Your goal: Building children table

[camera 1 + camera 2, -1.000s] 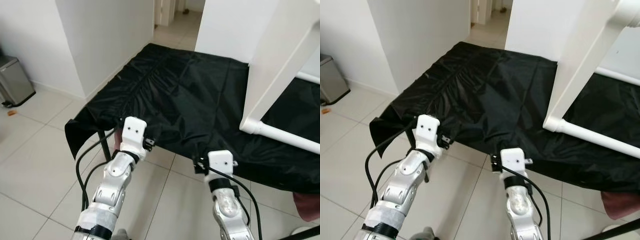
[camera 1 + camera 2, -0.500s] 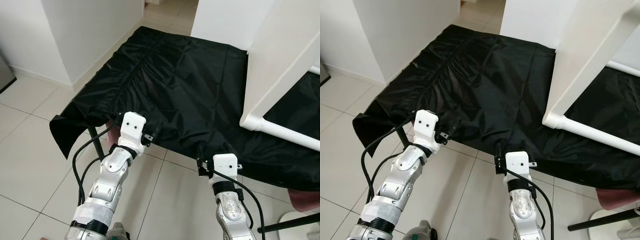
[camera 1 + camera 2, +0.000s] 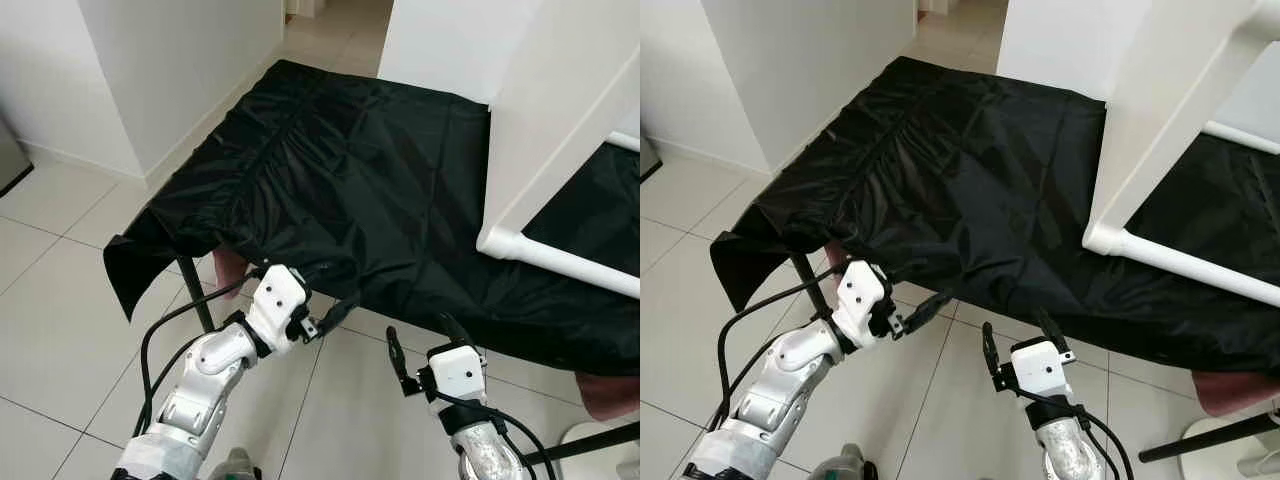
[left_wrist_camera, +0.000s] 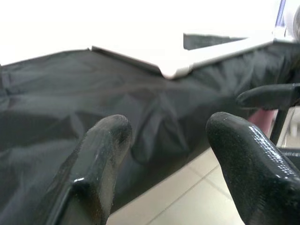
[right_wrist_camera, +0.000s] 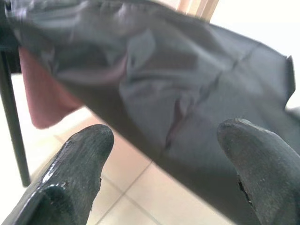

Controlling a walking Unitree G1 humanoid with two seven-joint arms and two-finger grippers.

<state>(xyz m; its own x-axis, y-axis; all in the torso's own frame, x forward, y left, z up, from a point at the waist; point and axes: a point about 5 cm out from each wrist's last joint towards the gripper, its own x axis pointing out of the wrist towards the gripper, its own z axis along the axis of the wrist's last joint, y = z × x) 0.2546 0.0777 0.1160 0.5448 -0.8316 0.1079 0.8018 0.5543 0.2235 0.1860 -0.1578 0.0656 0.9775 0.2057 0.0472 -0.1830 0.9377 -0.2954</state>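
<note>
Tiled floor (image 3: 60,300) w/ white walls; a low surface is draped in a black cloth (image 3: 370,190). Nearest, at approx. 6 o'clock, the left gripper (image 3: 325,318) is seen just short of the cloth's front hem, fingers parted narrowly, nothing held. At 5 o'clock the right gripper (image 3: 420,345) is spread wide and empty, also short of the hem. Further off, at 2–3 o'clock, the white table part (image 3: 545,150) is stood on the cloth: a flat panel w/ a tube along its foot.

Progress is judged well along: part not gripped, no joining under way, legs already joined to the panel. The panel's top and right end are cut off; other pieces can't be made out. A pink thing (image 3: 228,268) under the cloth is mostly hidden, as is the black leg (image 3: 195,290).
</note>
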